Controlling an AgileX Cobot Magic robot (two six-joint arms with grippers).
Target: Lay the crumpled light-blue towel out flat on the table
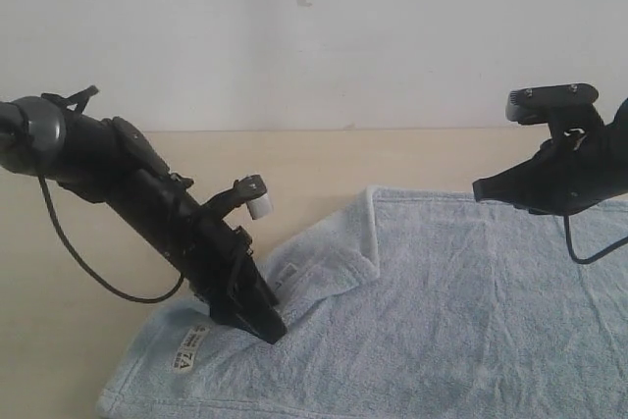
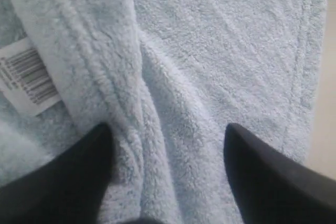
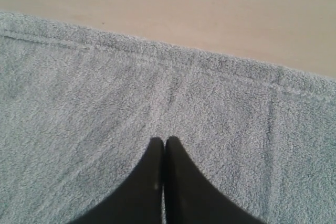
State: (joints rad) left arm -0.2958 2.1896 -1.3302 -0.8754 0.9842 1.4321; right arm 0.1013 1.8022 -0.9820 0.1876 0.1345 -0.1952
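The light-blue towel point(image 1: 461, 301) lies mostly spread over the pale table point(image 1: 294, 164), with one flap folded over near its middle-left point(image 1: 339, 247) and a white label point(image 1: 186, 348) by the near-left corner. My left gripper point(image 1: 270, 331) points down into the towel beside that flap. In the left wrist view it point(image 2: 168, 129) stands open, its black fingers point(image 2: 84, 171) on either side of a raised ridge of the towel point(image 2: 131, 129), with the barcode label point(image 2: 29, 77) close by. My right gripper point(image 1: 478, 190) hovers over the towel's far-right part, shut point(image 3: 165, 140) and holding nothing, near the hemmed edge point(image 3: 220, 66).
A white wall point(image 1: 314, 36) rises behind the table. A black cable point(image 1: 88, 262) hangs from the left arm down over the tabletop. Beige tabletop point(image 3: 184, 9) shows beyond the towel's far edge and to its left.
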